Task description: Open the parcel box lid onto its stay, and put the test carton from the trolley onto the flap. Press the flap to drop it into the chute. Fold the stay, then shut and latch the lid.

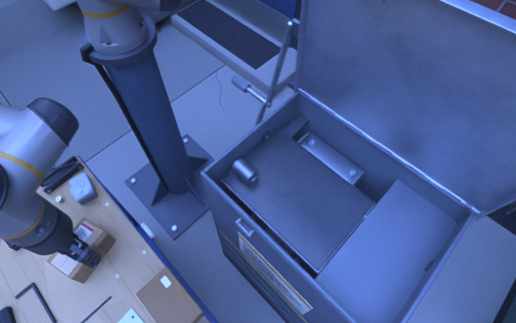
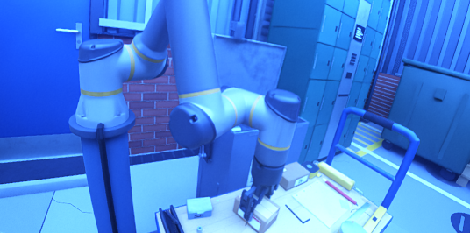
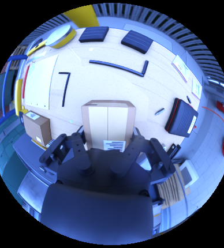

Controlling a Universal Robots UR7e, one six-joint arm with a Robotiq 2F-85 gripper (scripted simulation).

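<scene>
The test carton [image 3: 108,123] is a small brown box with a white label, lying on the trolley deck [image 1: 83,256] [image 2: 258,213]. The parcel box [image 1: 341,225] stands to the right with its lid [image 1: 421,89] raised on the thin stay [image 1: 276,70]. Its grey flap [image 1: 299,197], with a round knob [image 1: 244,171], lies level inside the box. My gripper [image 3: 108,135] [image 1: 86,256] [image 2: 251,202] is down over the carton, one finger on each side of it. It is closed on the carton.
A second brown carton [image 3: 37,128] [image 2: 293,175] sits on the trolley to one side. A larger flat carton [image 1: 168,296], a black device [image 3: 182,118], tape roll [image 3: 61,34] and black strips [image 3: 117,67] lie around. The robot pedestal [image 1: 151,122] stands between trolley and box.
</scene>
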